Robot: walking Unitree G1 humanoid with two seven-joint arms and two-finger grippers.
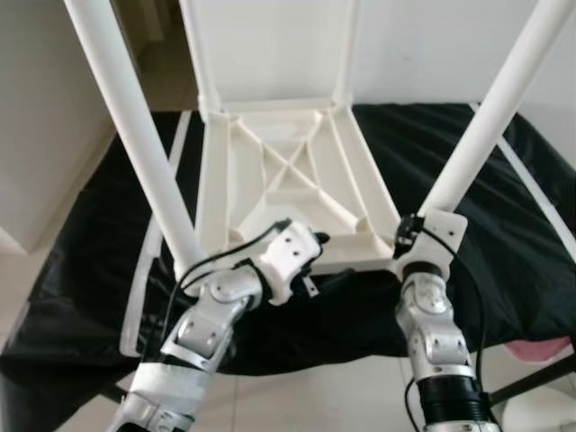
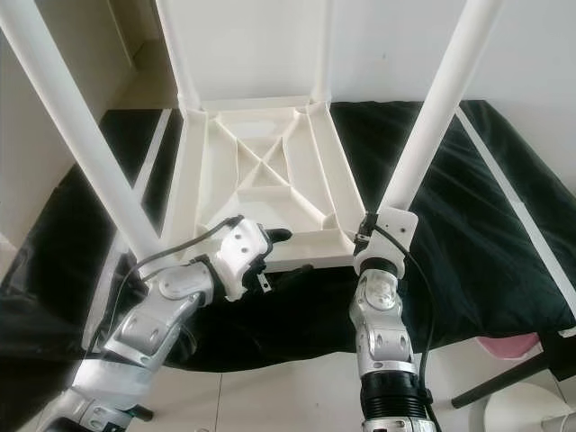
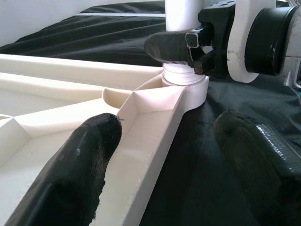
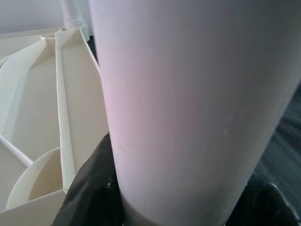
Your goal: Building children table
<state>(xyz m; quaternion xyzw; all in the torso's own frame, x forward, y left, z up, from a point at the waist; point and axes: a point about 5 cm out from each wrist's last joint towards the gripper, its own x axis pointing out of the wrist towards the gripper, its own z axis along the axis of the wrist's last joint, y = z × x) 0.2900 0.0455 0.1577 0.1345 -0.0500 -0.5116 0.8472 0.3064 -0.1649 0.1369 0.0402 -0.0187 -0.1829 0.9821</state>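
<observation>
**A:** Where is the little table?

**B:** The white table top [image 1: 292,184] lies upside down on a black cloth [image 1: 504,243]. Its ribs face up. 4 white legs stick up from its corners, 2 near the robot and 2 far away.

**A:** What is the right gripper [image 3: 186,47] doing?

**B:** It is clamped around the near right leg [image 1: 486,121], low down, right above the round socket [image 3: 186,87] in the corner. In the right wrist view a black finger [image 4: 91,188] presses on each side of the leg.

**A:** Which way does that leg point?

**B:** It goes up from the socket and leans toward the robot's right. I think turning it around that long line is what screws it in. You can see some thread at the bottom, so it may not be all the way in.

**A:** And the left gripper [image 1: 306,238]?

**B:** Its fingers [image 3: 80,165] are spread apart, one on each side of the near edge of the table top. They grip nothing. I cannot tell if they touch the edge.

**A:** Which arm is closer to that leg?

**B:** The right one. It holds it already.
</observation>
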